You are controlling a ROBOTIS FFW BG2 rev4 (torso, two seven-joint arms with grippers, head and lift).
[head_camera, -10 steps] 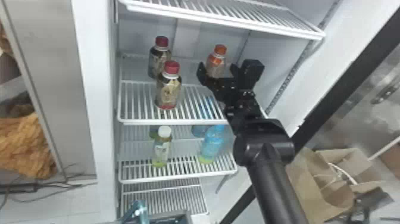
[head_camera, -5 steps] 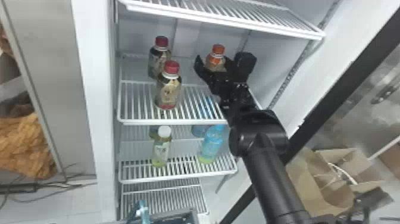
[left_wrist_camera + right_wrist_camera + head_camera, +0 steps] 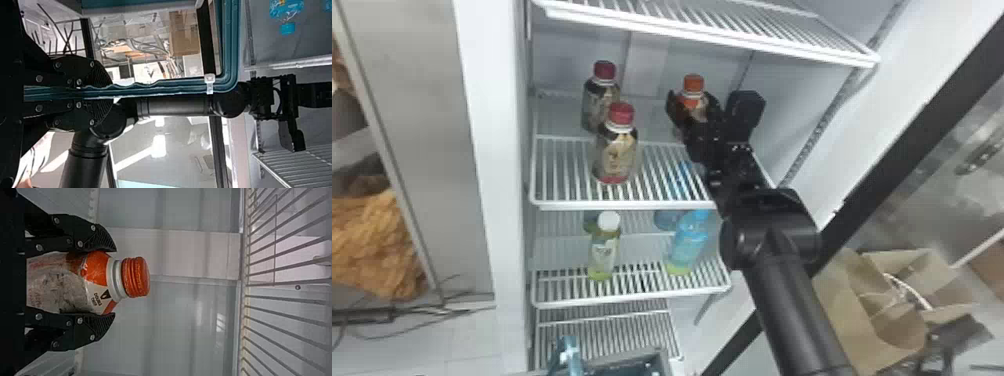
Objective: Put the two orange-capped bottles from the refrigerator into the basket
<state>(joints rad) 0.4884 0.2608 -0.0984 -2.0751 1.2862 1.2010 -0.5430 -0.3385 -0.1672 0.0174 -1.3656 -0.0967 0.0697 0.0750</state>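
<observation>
The rim of the basket (image 3: 164,89) is pinched by the left gripper (image 3: 109,92). Farther in, red-capped bottles (image 3: 616,150) are stood toward the shelf's (image 3: 632,204) left edge. Near its right back corner, one orange-capped bottle (image 3: 94,282) is clasped by the right gripper (image 3: 115,282), yet to be withdrawn beneath the upper shelf (image 3: 712,34). Whether the other is already delivered cannot be told.

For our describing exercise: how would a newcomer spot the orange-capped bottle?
Inside the white refrigerator, find the wire shelf with two dark, red-capped bottles. Right of them, between the fingers of the black right gripper, is this bottle: its cap is orange.
</observation>
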